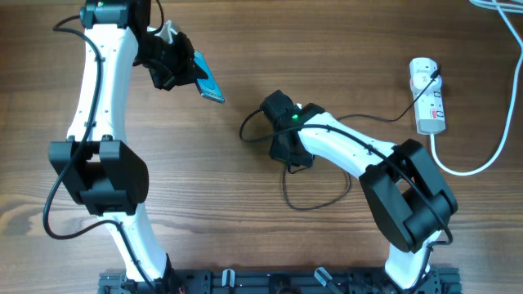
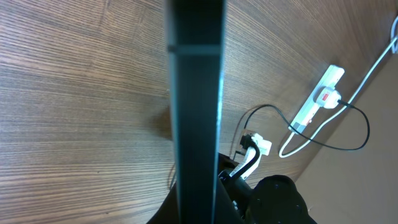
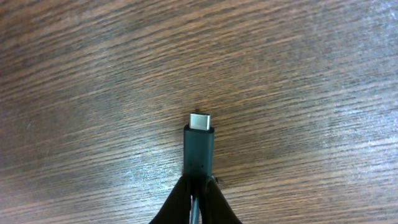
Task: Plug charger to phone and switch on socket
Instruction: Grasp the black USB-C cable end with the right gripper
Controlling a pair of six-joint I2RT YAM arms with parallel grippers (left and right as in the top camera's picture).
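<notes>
1. One wooden tabletop point(image 1: 245, 49) fills every view, with both arms reaching over it.
2. Two white-and-black arms work here. The left arm point(image 1: 98, 90) stretches toward the far left of the tabletop, and the right arm point(image 1: 351, 151) bends in toward the middle.
3. The socket point(image 1: 428, 102) lies flat on the far right, well apart from both arms. A white lead point(image 1: 482, 163) loops away from its near end.
4. The left tool point(image 1: 176, 65) is clenched on the phone point(image 1: 210, 82). It holds the phone off the wood and tilted, with the cyan screen showing from above. In the left wrist view the phone shows only as a dark edge-on bar.
5. The right tool point(image 1: 282, 122) is down near the middle of the tabletop, its fingers pinched on the charger point(image 1: 315, 204). The thin black cable curls behind it in a loop and runs off toward the socket.
6. The charger's plug point(image 3: 199, 146) sticks out forward between the fingertips in the right wrist view. Its small metal tip is bare and points across the wood grain.
</notes>
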